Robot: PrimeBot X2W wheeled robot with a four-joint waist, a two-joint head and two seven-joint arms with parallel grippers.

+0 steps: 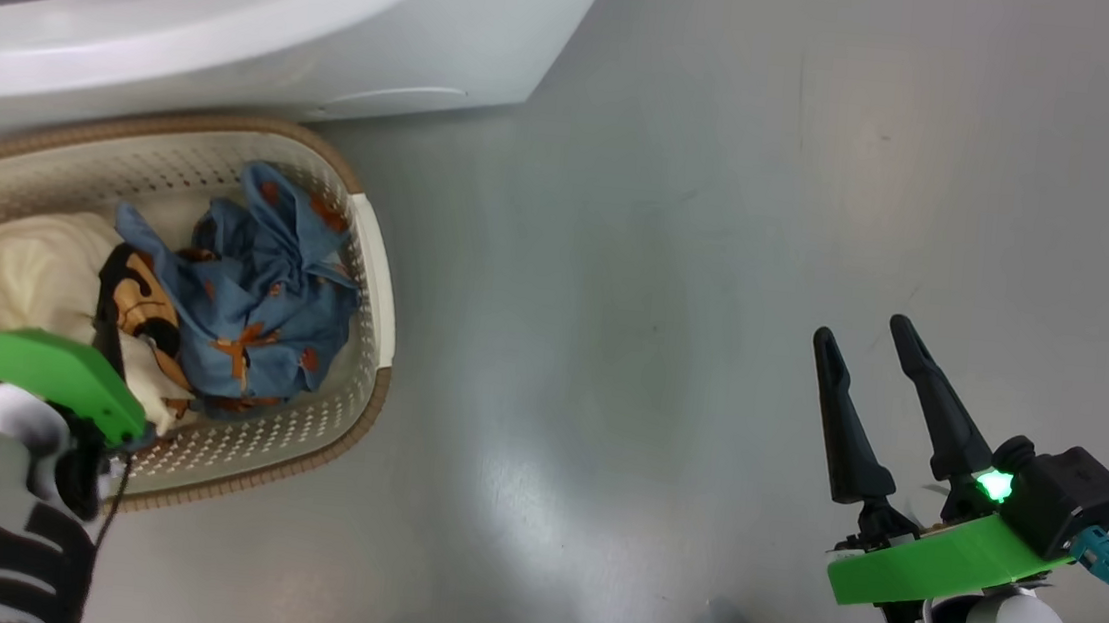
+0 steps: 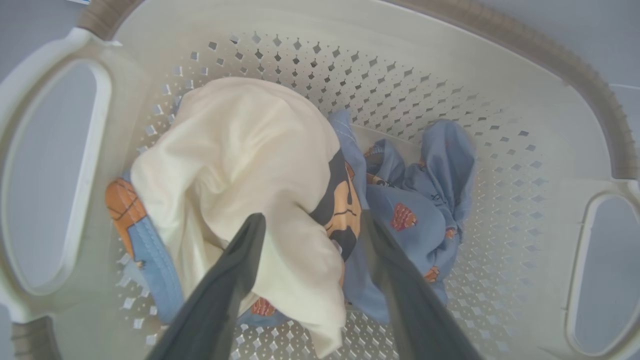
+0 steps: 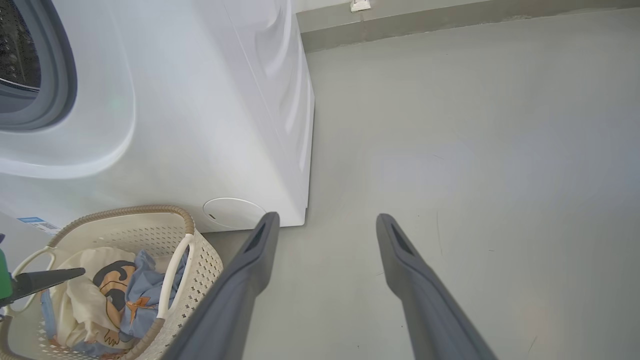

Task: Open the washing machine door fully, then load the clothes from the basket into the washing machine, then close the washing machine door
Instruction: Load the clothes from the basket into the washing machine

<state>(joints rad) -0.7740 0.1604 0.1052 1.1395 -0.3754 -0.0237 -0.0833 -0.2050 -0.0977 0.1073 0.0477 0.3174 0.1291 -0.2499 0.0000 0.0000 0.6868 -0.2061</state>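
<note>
Grey floor point(image 1: 665, 311), basket point(image 1: 303, 430) lengthwise along washing machine point(image 1: 339, 22) front; left gripper point(image 2: 312, 220) agape over clothes point(image 2: 240, 150), right gripper point(image 1: 863, 330) agape, empty.

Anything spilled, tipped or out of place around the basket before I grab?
Nothing stands out. The basket sits upright on the floor by the washing machine, the clothes bunched inside it, none over the rim. The left gripper hangs open above the clothes; the right gripper is open over the floor.
</note>
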